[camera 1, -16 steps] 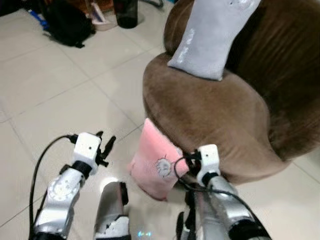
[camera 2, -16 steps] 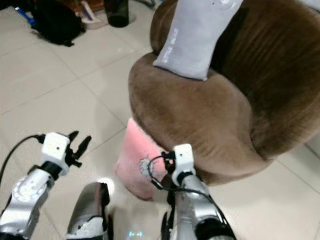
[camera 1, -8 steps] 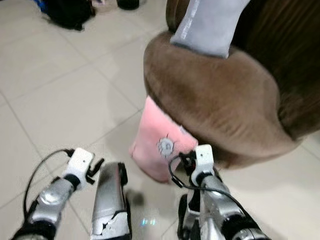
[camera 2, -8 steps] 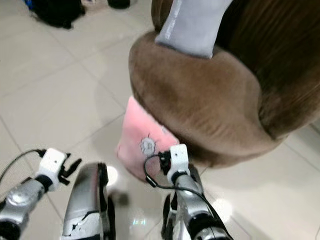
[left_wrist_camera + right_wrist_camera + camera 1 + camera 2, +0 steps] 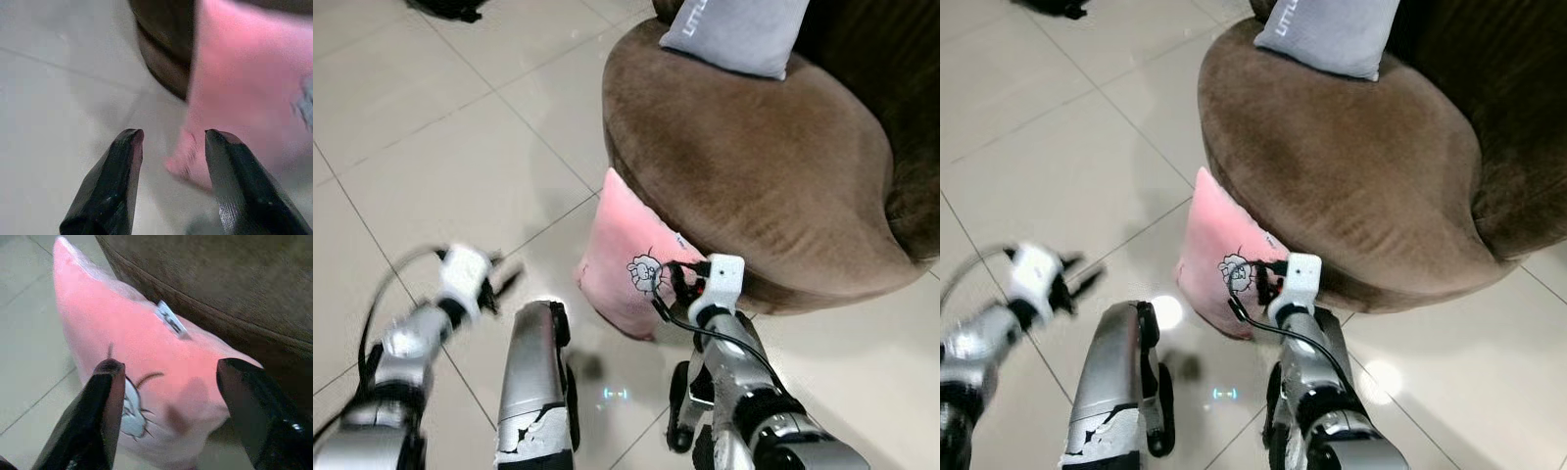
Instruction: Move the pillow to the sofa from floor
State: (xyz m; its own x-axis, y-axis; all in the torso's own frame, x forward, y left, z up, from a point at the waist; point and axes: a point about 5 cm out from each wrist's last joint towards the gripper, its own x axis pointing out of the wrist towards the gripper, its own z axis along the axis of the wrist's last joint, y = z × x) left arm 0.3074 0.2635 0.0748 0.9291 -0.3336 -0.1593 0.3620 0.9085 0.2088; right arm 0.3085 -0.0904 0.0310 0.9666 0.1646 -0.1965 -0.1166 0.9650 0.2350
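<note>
Right gripper spread wide at the pink pillow; left gripper parted too.
Pillow stands on the tiled floor, centre frame, leaning against the brown sofa, grey cushion above.

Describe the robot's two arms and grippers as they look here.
Both arms are silver metal with dark joints. Each wrist carries a white boxy block with a looping black cable. The left gripper and right gripper each have two long, glossy black fingers tapering to rounded tips.
</note>
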